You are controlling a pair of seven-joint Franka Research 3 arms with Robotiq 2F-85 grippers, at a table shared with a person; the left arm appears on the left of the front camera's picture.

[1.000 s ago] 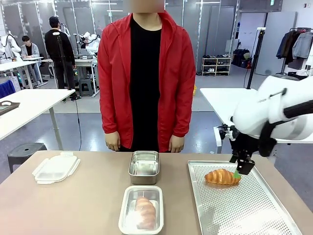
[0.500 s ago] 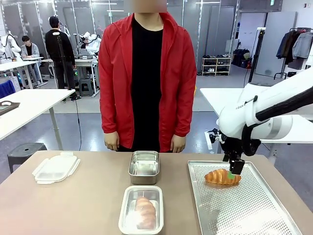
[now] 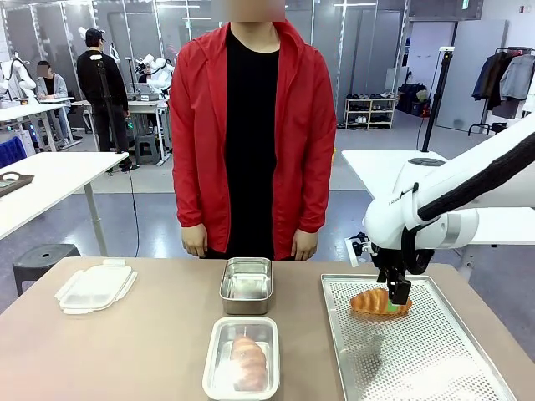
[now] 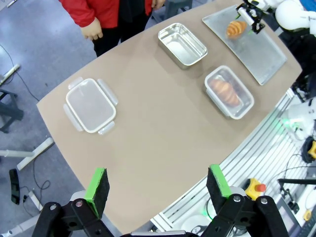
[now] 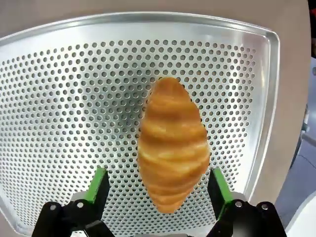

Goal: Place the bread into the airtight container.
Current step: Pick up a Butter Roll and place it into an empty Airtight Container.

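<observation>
A golden croissant [image 3: 376, 302] lies on the perforated metal tray [image 3: 435, 351] at the right. My right gripper [image 3: 398, 294] hangs just over its right end. In the right wrist view the croissant [image 5: 173, 143] lies between the open green pads [image 5: 98, 186], and this gripper [image 5: 158, 188] holds nothing. An empty steel container [image 3: 246, 284] stands mid-table, before the person. A second container [image 3: 242, 357] nearer me holds another croissant. My left gripper [image 4: 158, 183] is open, high above the table.
A clear plastic lid [image 3: 94, 286] with clip tabs lies at the far left of the table. A person in a red jacket [image 3: 251, 125] stands at the far edge, hands down. The tray [image 5: 74, 98] has bare room around the croissant.
My right arm has swung left and lowered, bringing its gripper from the croissant's right side to directly over it. The containers, lid and person stay put.
</observation>
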